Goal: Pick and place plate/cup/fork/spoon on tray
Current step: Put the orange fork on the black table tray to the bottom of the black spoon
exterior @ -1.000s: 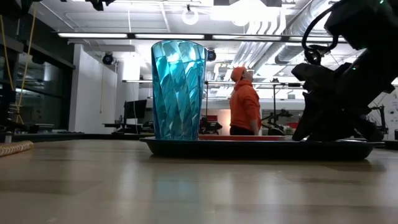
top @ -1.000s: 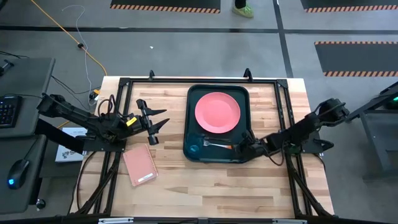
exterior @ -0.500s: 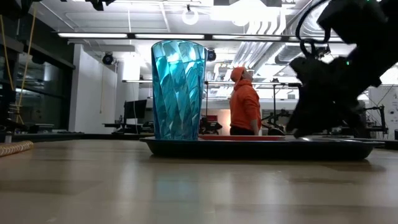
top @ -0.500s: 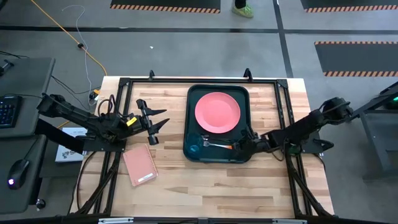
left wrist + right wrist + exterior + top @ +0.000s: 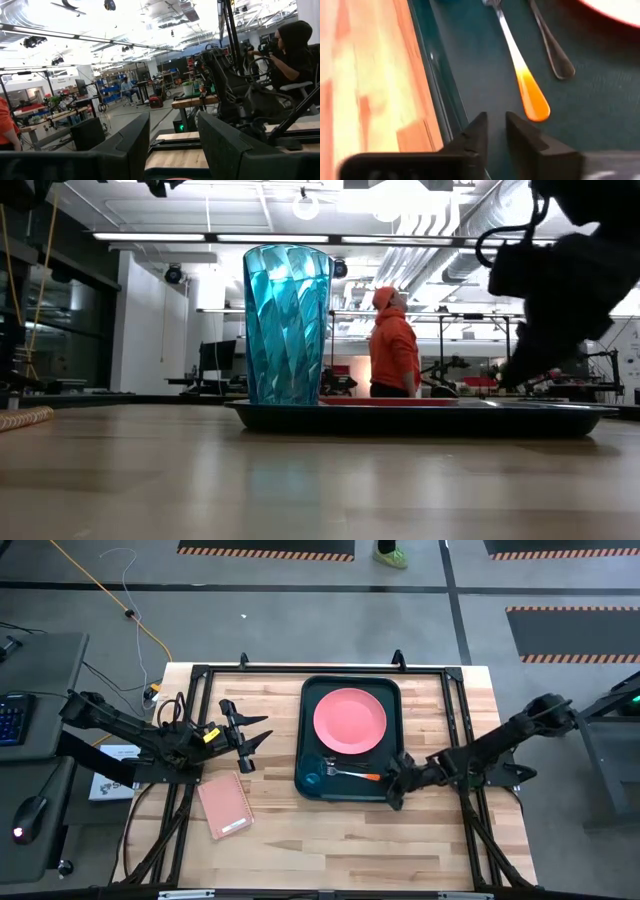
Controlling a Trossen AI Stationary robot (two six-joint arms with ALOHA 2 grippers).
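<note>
The right claw (image 5: 392, 790) hangs just past the tray's (image 5: 310, 690) near right corner, above its rim, and its two fingers (image 5: 479, 131) stand close together with only a narrow gap, pinching nothing. Directly in front of it the fork (image 5: 521, 75) lies flat on the tray floor, its orange handle pointing to the claw and apart from the fingertips. Beside the fork, a little farther from the claw, lies the spoon (image 5: 550, 45). The plate (image 5: 349, 719) sits farther ahead in the middle of the tray, and the cup (image 5: 287, 324) stands upright at the tray corner across from the claw. So all four things seem to be on the tray, and the step in hand is probably the retreat.

To do this well, the right arm should lift clear before it travels, so the fingers do not catch the raised rim and push the tray. It should also avoid sweeping over the fork handle.

The left claw (image 5: 252, 733) waits over the tabletop (image 5: 330, 840), well apart from the tray, fingers partly open, near a pink notebook (image 5: 225, 806).
</note>
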